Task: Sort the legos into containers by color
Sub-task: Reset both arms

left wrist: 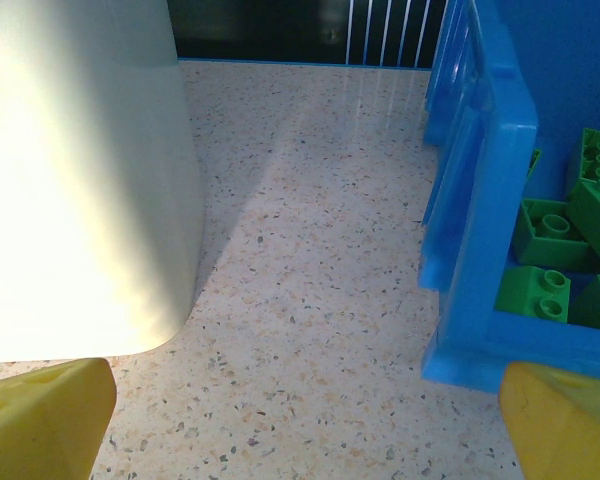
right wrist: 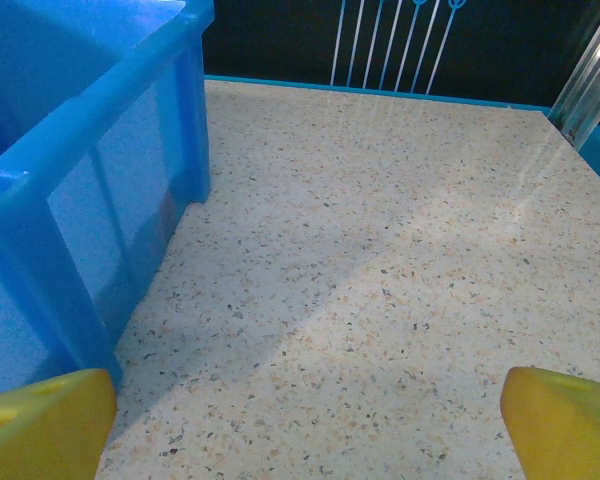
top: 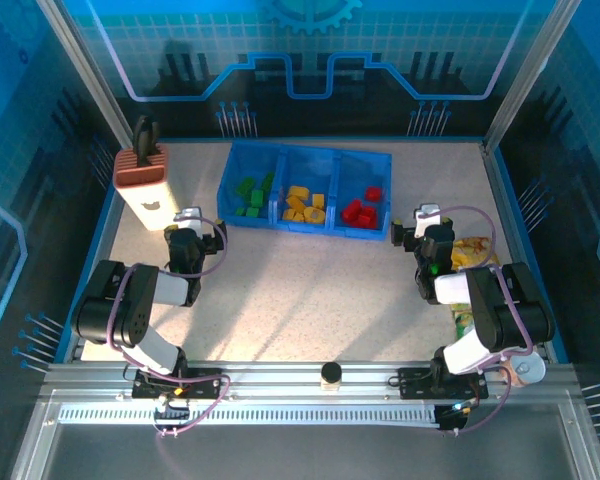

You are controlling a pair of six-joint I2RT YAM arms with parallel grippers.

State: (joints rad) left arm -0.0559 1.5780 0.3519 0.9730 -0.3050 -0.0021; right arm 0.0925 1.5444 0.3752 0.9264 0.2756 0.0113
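The pale speckled table (top: 310,290) lies mostly bare between the two arms, with wide room in the middle and a raised blue border all round. At its far side sits the bright blue plastic tray (top: 302,230) of three joined compartments. To the tray's left stands the white and brown knife block (top: 148,185), leaving only a narrow lane of tabletop. The left gripper (left wrist: 300,435) faces into that lane, its yellow fingers (left wrist: 45,420) spread wide and holding nothing. The right gripper (right wrist: 305,430) hovers low just off the tray's right end, equally wide and empty, with open table ahead. A crinkled yellow snack bag (top: 470,255) lies close against the right arm. The small studded bricks sit inside the tray: green legos (top: 252,196) on the left, yellow-orange legos (top: 304,203) in the middle, red legos (top: 362,208) on the right. I see no loose brick on the table, so the sorting looks finished. What remains, I'd judge, is a clean retreat, minding the block and the tray walls.
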